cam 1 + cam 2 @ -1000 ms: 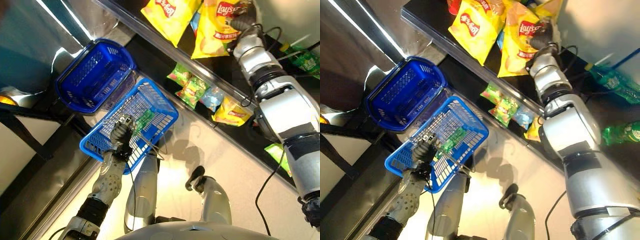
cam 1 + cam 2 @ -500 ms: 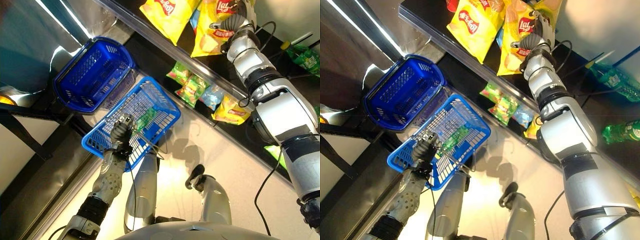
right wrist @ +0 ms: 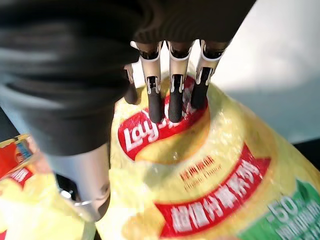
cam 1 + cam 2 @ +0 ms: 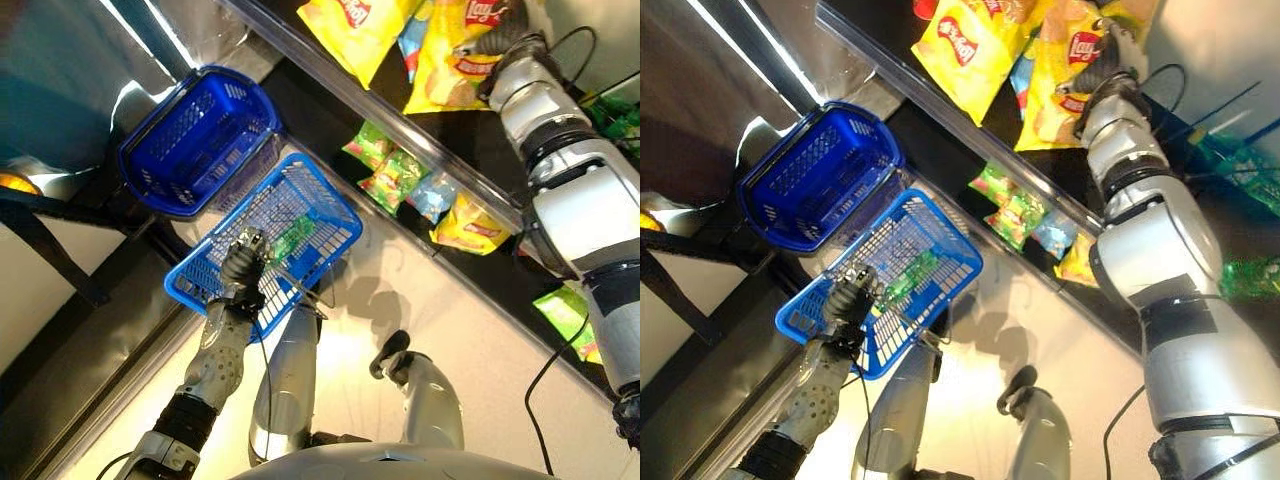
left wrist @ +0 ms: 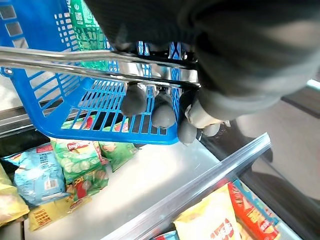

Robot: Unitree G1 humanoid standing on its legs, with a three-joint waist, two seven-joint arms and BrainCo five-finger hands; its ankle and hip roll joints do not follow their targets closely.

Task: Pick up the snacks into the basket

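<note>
Overhead, the right hand is seen at the upper shelf, its straight fingers laid flat against the front of a yellow chip bag; nothing is grasped by it, and the bag is lying among other yellow bags on that shelf. Lower down, the metal handle of the light-blue basket is gripped by the left hand, the fingers being curled round the bar. A green bottle is seen lying inside this basket. A darker blue basket is placed just beside it, nearer the shelving. Small green, blue and yellow snack packs are spread on the lower shelf.
</note>
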